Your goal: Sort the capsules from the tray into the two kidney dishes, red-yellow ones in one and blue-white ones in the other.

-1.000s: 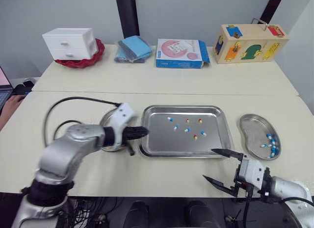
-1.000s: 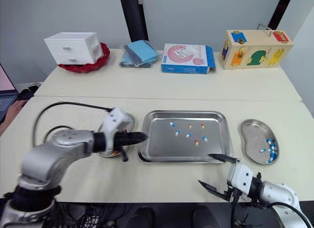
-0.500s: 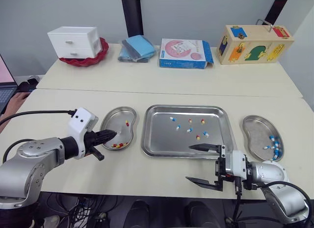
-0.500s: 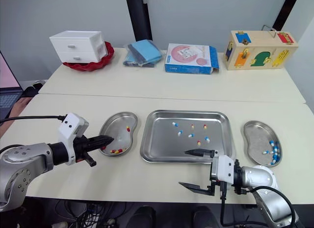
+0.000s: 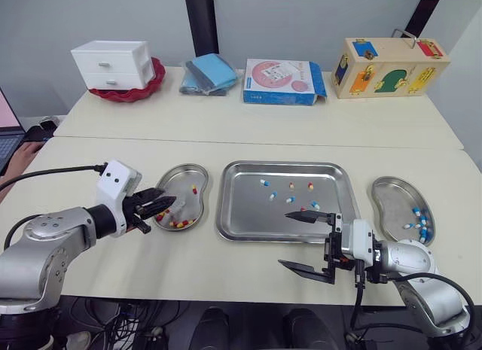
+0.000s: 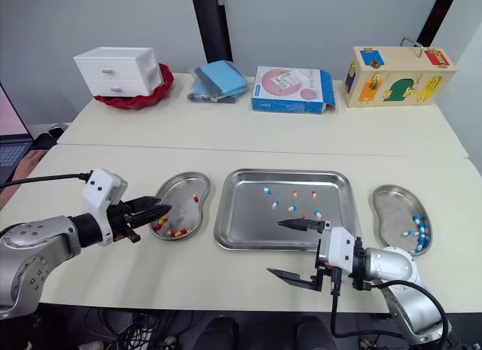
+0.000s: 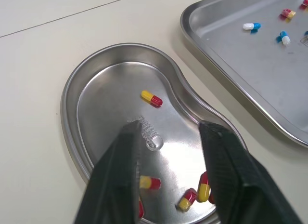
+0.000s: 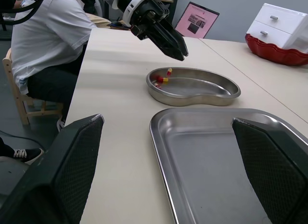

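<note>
The steel tray lies mid-table with several capsules scattered at its far half, among them a blue-white capsule and a red-yellow capsule. To its left, the left kidney dish holds several red-yellow capsules. My left gripper hovers open and empty over that dish's near end. Several blue-white capsules lie in the right kidney dish. My right gripper stands wide open at the tray's front edge, holding nothing.
On the far table stand a white drawer box in a red bowl, blue cloths, a blue-pink box and a wooden lock box. A laptop is at the left edge. A seated person appears beside the table.
My left gripper drew back from the tray's left edge to above the left dish and opened. My right gripper moved from the table's front right toward the tray's front edge.
</note>
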Motion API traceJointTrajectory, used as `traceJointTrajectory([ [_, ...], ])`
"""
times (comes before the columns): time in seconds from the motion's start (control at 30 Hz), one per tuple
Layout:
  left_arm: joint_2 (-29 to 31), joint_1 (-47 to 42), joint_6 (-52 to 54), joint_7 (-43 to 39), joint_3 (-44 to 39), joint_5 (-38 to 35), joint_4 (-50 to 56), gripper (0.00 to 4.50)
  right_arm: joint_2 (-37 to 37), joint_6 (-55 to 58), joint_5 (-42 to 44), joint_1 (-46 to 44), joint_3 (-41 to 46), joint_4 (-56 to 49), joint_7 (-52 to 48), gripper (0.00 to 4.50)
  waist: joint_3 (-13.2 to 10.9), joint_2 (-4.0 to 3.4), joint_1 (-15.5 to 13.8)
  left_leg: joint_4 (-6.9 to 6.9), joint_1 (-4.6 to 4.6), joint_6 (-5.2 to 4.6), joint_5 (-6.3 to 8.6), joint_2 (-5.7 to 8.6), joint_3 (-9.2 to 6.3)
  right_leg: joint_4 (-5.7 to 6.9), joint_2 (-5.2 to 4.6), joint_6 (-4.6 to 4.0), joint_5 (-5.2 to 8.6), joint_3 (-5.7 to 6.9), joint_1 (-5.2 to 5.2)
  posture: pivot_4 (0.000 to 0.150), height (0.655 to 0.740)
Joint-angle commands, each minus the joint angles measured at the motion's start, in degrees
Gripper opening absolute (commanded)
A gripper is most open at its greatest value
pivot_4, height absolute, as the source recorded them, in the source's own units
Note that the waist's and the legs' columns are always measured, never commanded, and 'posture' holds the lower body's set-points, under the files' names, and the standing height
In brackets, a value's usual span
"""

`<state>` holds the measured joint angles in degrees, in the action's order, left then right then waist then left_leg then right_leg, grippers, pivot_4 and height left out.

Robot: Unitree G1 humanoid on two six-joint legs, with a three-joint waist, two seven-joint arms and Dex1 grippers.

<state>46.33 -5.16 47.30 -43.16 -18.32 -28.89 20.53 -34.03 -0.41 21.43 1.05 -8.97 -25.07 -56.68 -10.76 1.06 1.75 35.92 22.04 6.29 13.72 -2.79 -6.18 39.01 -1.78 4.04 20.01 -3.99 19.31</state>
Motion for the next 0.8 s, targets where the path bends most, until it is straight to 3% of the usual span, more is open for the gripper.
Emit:
traceJointTrajectory([
  [0.03, 1.13, -0.47, -2.06, -0.28, -0.79, 0.20, 0.54, 3.07, -0.08, 0.18, 0.13, -0.98, 0.35, -1.97, 0.45, 4.50, 0.00, 0.00, 0.01, 0.00, 0.00, 0.00, 0.00, 0.00, 0.00, 0.00, 0.00, 0.00, 0.00, 0.00, 0.00, 0.150, 0.7400],
  [0.17, 1.25, -0.23, -3.91, -0.26, -0.89, 0.81, 0.29, 4.43, -0.28, 0.12, 0.08, -0.83, 0.49, -1.87, 0.42, 4.50, 0.00, 0.00, 0.00, 0.00, 0.00, 0.00, 0.00, 0.00, 0.00, 0.00, 0.00, 0.00, 0.00, 0.00, 0.00, 0.150, 0.7400],
  [0.8, -0.34, 2.14, -11.73, -1.30, 1.15, 3.06, -1.66, 4.49, -0.81, -2.41, 0.08, -1.19, 1.36, 0.88, -0.64, 4.50, 0.00, 0.00, 0.00, -0.01, 0.00, 0.00, 0.00, 0.00, 0.01, 0.00, 0.00, 0.00, 0.00, -0.01, 0.01, 0.150, 0.7400],
])
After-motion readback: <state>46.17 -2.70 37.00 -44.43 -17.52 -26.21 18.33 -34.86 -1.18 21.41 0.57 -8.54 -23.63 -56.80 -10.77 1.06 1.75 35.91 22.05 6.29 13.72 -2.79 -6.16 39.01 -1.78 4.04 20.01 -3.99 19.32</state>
